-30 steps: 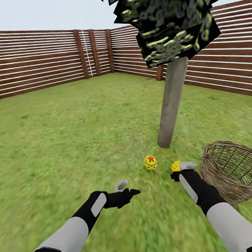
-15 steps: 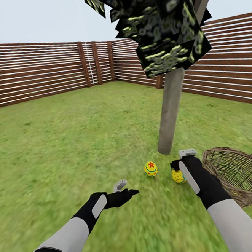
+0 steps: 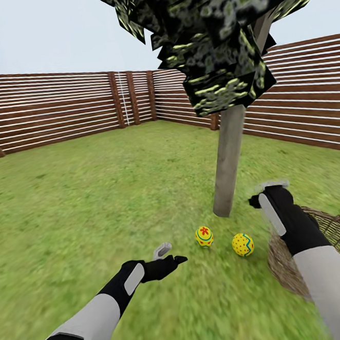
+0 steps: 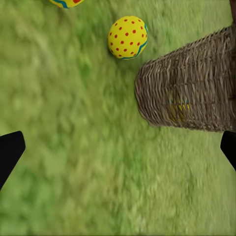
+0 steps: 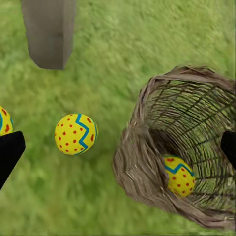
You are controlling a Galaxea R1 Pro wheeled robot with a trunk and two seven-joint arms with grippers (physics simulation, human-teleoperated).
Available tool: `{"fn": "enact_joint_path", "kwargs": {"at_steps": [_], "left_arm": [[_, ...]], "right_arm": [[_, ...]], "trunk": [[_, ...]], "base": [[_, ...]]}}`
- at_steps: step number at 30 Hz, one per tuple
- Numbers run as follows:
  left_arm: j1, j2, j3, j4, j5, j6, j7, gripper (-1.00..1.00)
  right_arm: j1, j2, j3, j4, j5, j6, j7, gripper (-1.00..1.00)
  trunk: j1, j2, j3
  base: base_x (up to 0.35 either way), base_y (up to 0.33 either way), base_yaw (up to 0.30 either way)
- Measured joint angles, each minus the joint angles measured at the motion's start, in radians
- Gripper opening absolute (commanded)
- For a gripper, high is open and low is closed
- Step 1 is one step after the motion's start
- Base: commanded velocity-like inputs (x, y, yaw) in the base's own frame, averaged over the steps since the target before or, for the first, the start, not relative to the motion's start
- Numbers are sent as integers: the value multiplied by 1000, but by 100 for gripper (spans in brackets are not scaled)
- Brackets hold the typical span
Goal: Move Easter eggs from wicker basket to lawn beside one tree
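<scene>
Nearest to me, my left gripper (image 3: 167, 255) hangs low over the lawn (image 3: 90, 197), fingers spread and holding nothing. On my right, the right gripper (image 3: 267, 192) is raised above the wicker basket (image 3: 282, 268); in its wrist view the two black fingertips (image 5: 10, 152) stand wide apart at the frame's edges, with nothing between them.

The basket stands on the grass at my right, its open weave showing the contents: one Easter egg (image 5: 179, 174), yellow with a blue zigzag and red dots, lies against the inside wall near the bottom. Through the left wrist view a faint yellow patch shows behind the weave (image 4: 179, 105).

Just left of the basket, a dotted egg (image 3: 243, 244) rests on the grass, apart from the rim. A second egg with a red star mark (image 3: 204, 236) lies just beside it, on the side away from the basket. Both sit near the foot of the tree (image 3: 230, 159), its pale trunk rising behind them into dark, blocky leaves.

Farthest off, the brown slatted fence (image 3: 56, 108) closes the garden.
</scene>
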Motion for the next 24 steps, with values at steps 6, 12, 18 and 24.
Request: {"fn": "enact_joint_path", "kwargs": {"at_steps": [6, 12, 18, 24], "left_arm": [[1, 0, -1, 0, -3, 0, -3, 100], [0, 0, -5, 0, -3, 0, -5, 100], [0, -1, -5, 0, 0, 0, -6, 100], [0, -2, -4, 1, 2, 0, -10, 100]], "right_arm": [[-86, -168, -112, 168, -126, 4, 12, 100], [-120, -294, -127, 263, -209, 3, 53, 100], [-126, -325, -122, 339, -222, 5, 70, 100], [-127, -329, -86, 468, -226, 9, 75, 100]], "trunk": [[-1, 1, 8], [-1, 1, 8], [-1, 1, 8], [-1, 1, 8]], "base": [[0, 0, 0], [35, 0, 0], [14, 0, 0], [2, -1, 0]]}}
